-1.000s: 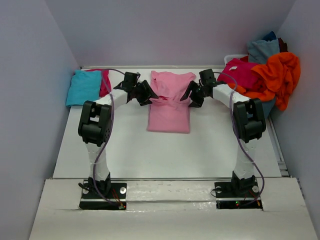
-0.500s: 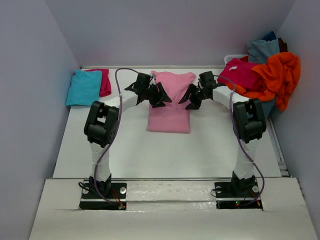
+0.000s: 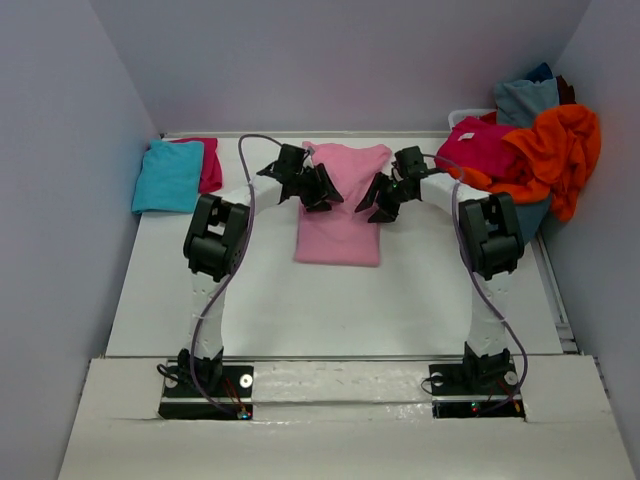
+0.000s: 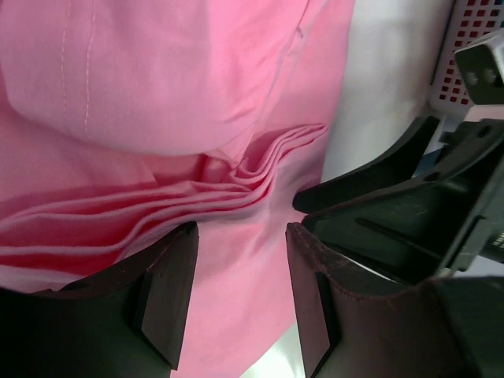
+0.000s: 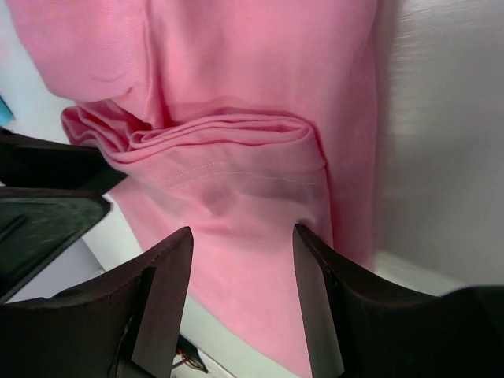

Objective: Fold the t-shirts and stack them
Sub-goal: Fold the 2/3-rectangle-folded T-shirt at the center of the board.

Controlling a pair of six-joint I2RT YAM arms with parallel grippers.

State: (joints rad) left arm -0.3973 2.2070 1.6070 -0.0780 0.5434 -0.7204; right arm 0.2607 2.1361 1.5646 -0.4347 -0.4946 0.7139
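Turquoise t-shirt (image 3: 168, 175) lies folded at the far left corner of the table (image 3: 400, 300), on top of a magenta t-shirt (image 3: 208, 165) whose edge shows at its right. The light pink t-shirt (image 3: 338, 228) lies mid-table towards the far side, folded into a narrow panel, with a bunched ridge of pleats across its upper part. The left gripper (image 3: 318, 190) hangs over the ridge's left end, its arm elbowed high and reaching inward, jaws apart and holding nothing. The right gripper (image 3: 380, 200) mirrors it at the ridge's right end, likewise parted and empty. At the far right an orange t-shirt (image 3: 560, 150) and a grey-blue t-shirt (image 3: 525, 100) are heaped together.
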